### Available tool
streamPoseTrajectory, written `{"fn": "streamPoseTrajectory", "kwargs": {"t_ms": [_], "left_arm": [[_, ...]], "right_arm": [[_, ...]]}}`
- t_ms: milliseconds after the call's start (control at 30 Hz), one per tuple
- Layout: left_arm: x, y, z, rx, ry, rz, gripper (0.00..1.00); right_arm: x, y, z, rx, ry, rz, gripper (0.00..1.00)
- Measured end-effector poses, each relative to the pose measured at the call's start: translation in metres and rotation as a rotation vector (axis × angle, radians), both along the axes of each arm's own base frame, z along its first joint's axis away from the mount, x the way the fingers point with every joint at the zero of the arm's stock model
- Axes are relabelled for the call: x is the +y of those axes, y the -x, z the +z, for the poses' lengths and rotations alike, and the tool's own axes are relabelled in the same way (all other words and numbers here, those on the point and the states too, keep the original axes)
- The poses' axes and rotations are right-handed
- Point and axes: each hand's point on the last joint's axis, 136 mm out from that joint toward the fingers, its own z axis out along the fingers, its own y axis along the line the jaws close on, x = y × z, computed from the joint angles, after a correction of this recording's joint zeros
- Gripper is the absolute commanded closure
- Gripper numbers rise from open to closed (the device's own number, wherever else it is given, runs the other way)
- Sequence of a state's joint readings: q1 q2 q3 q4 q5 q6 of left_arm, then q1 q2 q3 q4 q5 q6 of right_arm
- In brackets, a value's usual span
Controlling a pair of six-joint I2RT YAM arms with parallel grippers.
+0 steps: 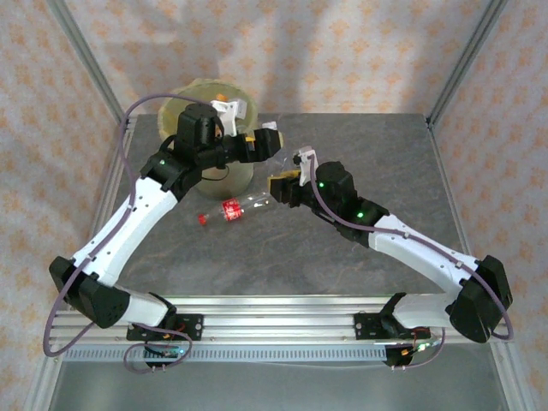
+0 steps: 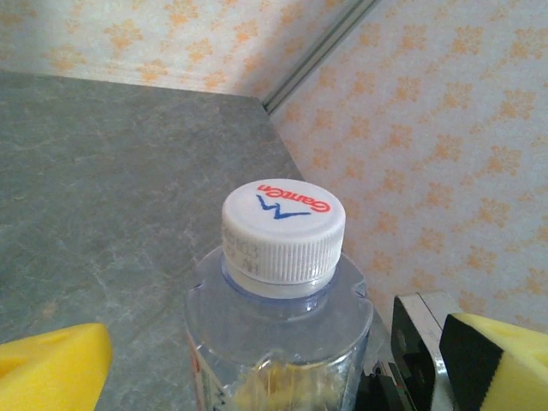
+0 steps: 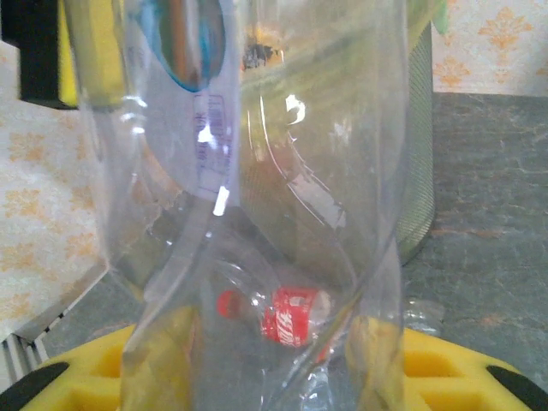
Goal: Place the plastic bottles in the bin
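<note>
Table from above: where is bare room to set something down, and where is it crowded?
Free: the grey stone-look table right of the right arm, toward the back, and the front middle strip between both arms. Crowded: back left, where the round pale yellow-green bin, the left fingers, right fingers and a lying clear red-labelled plastic bottle bunch together.

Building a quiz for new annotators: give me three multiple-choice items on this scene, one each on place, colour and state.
1. The bin stands: A) far left of the table B) near right corner C) between the arm bases
2. Cap of the clear bottle at the left gripper: A) green B) white C) red
3. The red-labelled bottle is: A) upright B) lying on the table C) inside the bin
1A: top view shows it far left. 2B: the left wrist view shows a white cap. 3B: it lies sideways on the tabletop.
</note>
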State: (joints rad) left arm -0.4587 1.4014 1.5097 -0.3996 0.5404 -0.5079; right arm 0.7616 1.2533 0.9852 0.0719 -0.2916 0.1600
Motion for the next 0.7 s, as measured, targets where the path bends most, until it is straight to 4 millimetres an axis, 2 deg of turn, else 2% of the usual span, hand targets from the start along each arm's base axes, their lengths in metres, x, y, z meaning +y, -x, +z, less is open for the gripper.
{"fn": "streamPoseTrajectory", "kwargs": {"t_ms": [133, 333, 533, 700], "left_arm": [[-0.008, 0.003, -0.003, 0.009, 0.001, -0.026, 0.0], [-0.012, 0.005, -0.003, 0.018, 0.013, -0.042, 0.09], [-0.012, 0.005, -0.003, 0.021, 0.019, -0.04, 0.24], [-0.015, 0.005, 0.0, 0.006, 0.024, -0.047, 0.44]], "right_arm": [[0.004, 0.001, 0.008, -0.016, -0.032, 0.016, 0.65], [0.008, 0.002, 0.018, -0.029, -0.076, 0.033, 0.65], [0.013, 0.007, 0.025, -0.033, -0.106, 0.061, 0.65], [0.016, 0.01, 0.025, -0.024, -0.111, 0.075, 0.62]]}}
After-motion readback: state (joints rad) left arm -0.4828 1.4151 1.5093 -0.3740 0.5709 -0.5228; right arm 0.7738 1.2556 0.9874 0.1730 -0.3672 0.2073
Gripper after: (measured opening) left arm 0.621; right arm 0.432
